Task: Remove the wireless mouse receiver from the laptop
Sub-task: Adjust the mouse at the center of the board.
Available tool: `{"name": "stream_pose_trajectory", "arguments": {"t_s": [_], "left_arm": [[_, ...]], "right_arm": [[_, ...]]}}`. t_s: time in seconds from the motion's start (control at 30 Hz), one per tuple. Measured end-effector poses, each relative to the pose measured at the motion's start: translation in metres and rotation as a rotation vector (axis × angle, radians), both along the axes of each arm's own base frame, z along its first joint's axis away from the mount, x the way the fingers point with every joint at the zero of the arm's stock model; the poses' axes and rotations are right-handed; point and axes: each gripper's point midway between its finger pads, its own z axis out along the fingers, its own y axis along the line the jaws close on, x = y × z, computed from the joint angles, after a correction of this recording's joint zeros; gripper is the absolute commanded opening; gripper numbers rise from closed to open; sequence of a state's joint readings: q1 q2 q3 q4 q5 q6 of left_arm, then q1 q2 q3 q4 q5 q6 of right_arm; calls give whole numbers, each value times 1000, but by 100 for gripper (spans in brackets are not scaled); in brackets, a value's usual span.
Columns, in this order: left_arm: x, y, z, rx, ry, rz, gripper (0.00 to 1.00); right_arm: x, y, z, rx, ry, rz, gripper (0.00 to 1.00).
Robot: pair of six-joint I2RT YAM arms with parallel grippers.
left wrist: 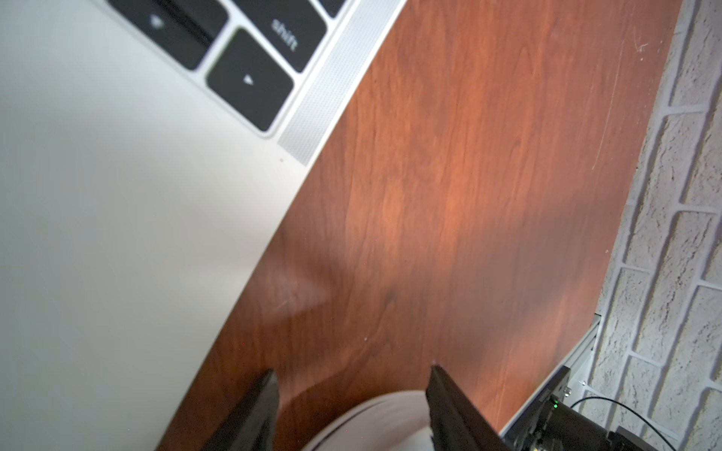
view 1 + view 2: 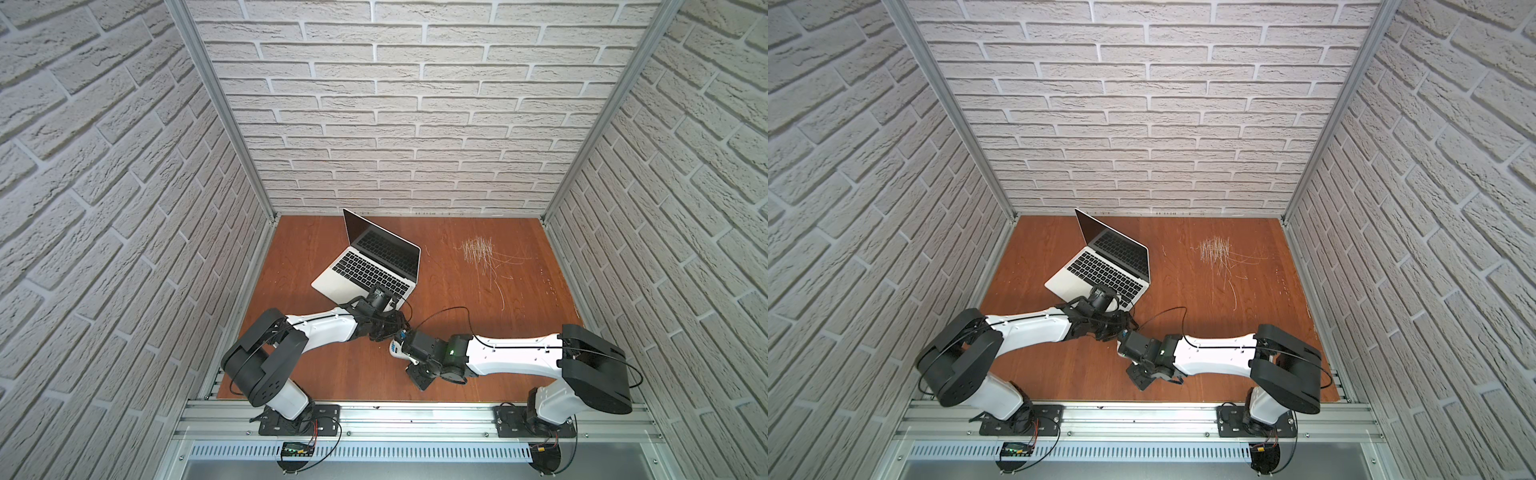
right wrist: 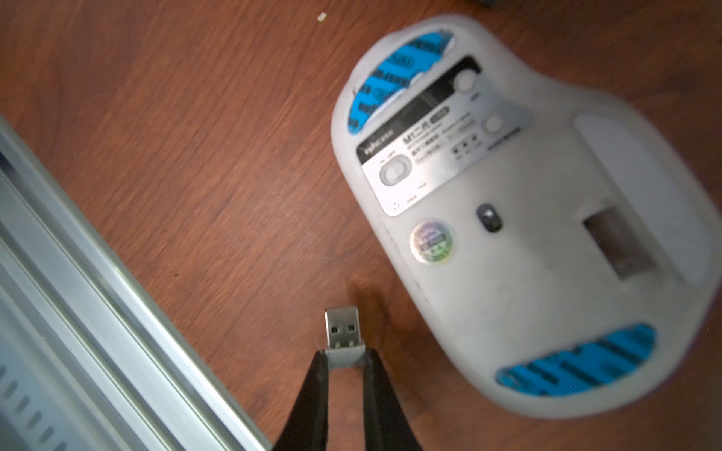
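Front edge of table [image 2: 498,332]: right gripper [image 3: 346,354] pinched tight on receiver [image 3: 344,332] by its grey cap, plug pointing out. Receiver is already out of the laptop.

Just beyond: mouse [image 3: 527,218] belly-up, empty slot [image 3: 617,246] showing. Left gripper [image 1: 353,373] stands half open astride the mouse, with a gap at one finger.

Far left: laptop [image 2: 365,266], open.

Judgement: hold the pinch firm and lower slowly. If stowing, square the plug to the slot first.
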State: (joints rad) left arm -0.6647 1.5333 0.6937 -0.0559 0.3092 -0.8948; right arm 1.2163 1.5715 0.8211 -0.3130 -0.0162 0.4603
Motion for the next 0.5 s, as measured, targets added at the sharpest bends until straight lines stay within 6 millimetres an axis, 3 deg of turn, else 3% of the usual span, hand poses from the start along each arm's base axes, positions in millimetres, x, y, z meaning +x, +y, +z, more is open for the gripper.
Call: {"name": "stream_pose_trajectory", "arguments": {"t_s": [0.3, 0.5], "left_arm": [[-9, 38, 16, 28, -70, 144, 68], [-13, 62, 15, 52, -83, 233, 66]], "right_arm": [[-9, 29, 11, 104, 16, 86, 3], [-12, 46, 10, 113, 30, 124, 3]]}}
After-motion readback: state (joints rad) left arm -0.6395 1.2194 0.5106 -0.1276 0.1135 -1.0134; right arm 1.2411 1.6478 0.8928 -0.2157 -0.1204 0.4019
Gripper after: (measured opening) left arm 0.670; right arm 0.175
